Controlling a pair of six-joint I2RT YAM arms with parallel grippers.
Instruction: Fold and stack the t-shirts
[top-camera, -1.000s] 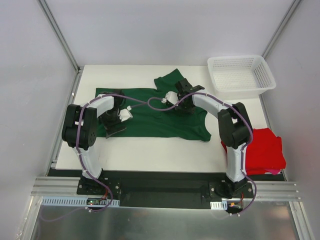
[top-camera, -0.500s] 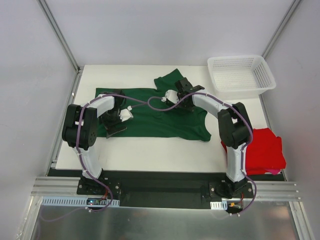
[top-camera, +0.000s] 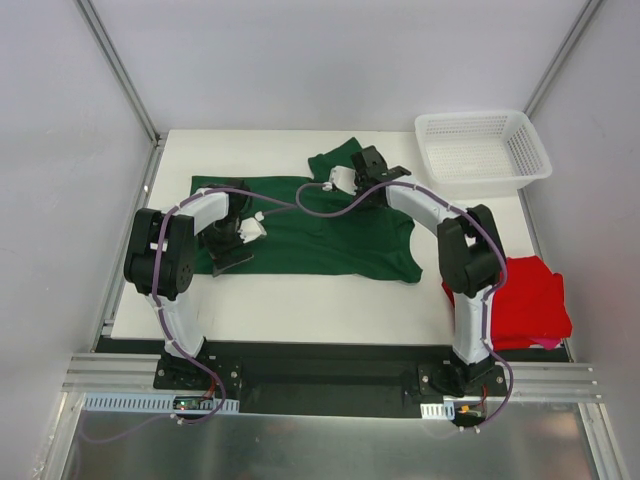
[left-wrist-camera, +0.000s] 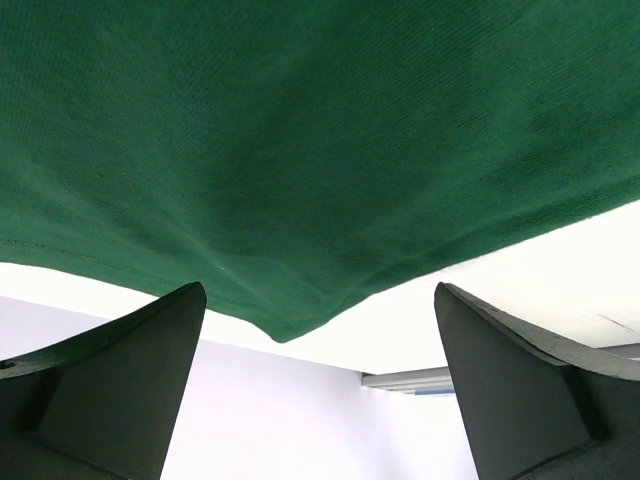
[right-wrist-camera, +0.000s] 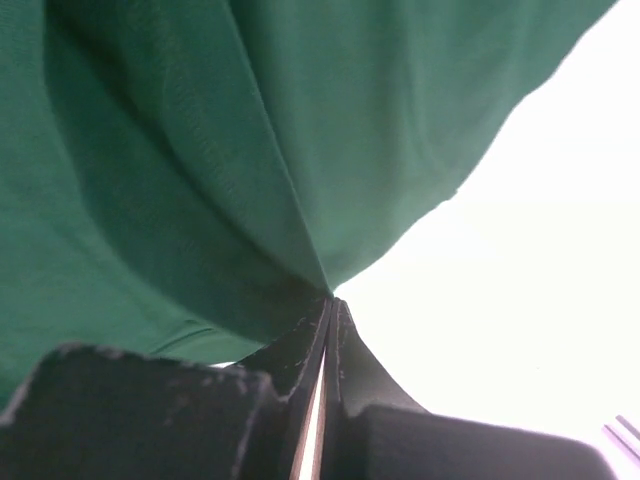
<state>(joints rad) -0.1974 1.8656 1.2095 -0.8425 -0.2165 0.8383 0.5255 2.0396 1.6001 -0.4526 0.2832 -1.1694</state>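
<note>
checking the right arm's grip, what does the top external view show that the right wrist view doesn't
Only the top external view shows the layout: the red t-shirt at the table's right edge, the white basket far right, and the left gripper over the green t-shirt. Only the right wrist view shows the right gripper shut with cloth pinched at its tips. Both show the green t-shirt.

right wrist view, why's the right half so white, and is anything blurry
Right wrist: the bare table is blown out to white; the green shirt is sharp, the dark fingers soft. Top view: even light, soft shadows.
</note>
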